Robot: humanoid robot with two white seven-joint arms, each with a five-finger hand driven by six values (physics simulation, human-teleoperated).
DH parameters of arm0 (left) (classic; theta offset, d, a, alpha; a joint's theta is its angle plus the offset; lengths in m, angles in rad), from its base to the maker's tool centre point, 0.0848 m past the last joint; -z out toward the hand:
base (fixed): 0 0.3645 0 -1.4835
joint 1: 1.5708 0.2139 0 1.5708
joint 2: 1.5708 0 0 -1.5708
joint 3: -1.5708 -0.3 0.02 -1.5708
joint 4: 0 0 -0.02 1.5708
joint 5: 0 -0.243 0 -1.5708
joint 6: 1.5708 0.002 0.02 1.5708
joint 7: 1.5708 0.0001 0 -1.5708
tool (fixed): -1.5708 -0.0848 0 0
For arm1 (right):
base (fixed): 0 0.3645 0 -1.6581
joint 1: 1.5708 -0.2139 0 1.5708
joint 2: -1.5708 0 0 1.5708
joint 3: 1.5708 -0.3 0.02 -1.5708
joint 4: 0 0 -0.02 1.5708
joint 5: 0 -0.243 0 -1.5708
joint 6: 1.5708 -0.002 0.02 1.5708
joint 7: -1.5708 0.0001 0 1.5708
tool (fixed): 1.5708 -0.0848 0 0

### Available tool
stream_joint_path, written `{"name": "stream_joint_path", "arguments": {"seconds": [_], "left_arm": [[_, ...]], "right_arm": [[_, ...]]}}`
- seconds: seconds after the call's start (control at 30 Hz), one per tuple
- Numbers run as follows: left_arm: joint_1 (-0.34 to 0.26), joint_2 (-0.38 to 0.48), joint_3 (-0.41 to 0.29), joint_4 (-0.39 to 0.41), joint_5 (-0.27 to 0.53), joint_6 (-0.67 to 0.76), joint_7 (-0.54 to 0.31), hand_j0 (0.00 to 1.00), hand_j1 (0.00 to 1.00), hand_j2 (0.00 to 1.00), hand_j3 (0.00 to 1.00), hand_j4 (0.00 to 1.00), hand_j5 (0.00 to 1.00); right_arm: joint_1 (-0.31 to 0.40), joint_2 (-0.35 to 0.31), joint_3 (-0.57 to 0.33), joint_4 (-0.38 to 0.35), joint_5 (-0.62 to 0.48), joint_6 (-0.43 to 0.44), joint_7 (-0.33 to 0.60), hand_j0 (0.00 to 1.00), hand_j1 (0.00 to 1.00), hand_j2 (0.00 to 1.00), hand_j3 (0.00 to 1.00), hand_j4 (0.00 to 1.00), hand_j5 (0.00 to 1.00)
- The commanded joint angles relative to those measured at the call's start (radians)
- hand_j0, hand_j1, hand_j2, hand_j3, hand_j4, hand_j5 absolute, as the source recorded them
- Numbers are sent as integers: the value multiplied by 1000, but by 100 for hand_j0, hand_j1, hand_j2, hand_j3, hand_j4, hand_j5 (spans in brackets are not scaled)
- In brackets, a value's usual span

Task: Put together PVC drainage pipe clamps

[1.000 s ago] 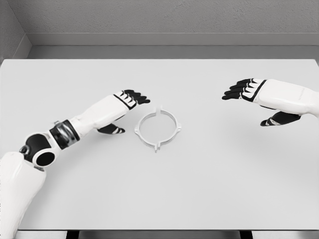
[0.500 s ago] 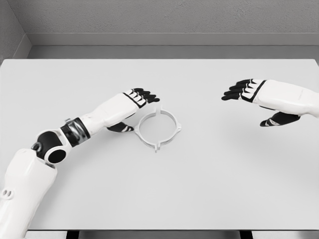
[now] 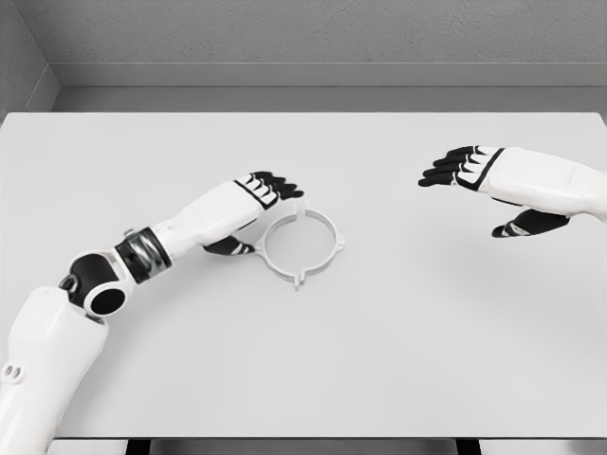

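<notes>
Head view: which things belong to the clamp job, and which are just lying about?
Job:
- white clamp ring, flat on the table
- left hand, open, at the ring's left edge
- right hand, open, far right, away from the ring

Lying about:
- nothing else visible

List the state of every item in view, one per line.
Pipe clamp: closed ring, flat on the table, ungrasped.
Left hand: open, at the clamp's left rim.
Right hand: open, holding nothing, far right of the clamp.
Table: carries only the clamp.
</notes>
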Motion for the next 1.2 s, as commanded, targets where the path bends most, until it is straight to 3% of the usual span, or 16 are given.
{"name": "stream_joint_path", "arguments": {"seconds": [0.0,1.17], "left_arm": [[0,5,6,0,8,2,1,100,100,100,100,100,100],[-15,-38,-6,44,-41,2,1,100,100,100,100,100,100]], "right_arm": [[0,0,0,-2,-5,4,0,100,100,100,100,100,100],[0,-7,-1,-13,-13,12,0,100,100,100,100,100,100]]}}
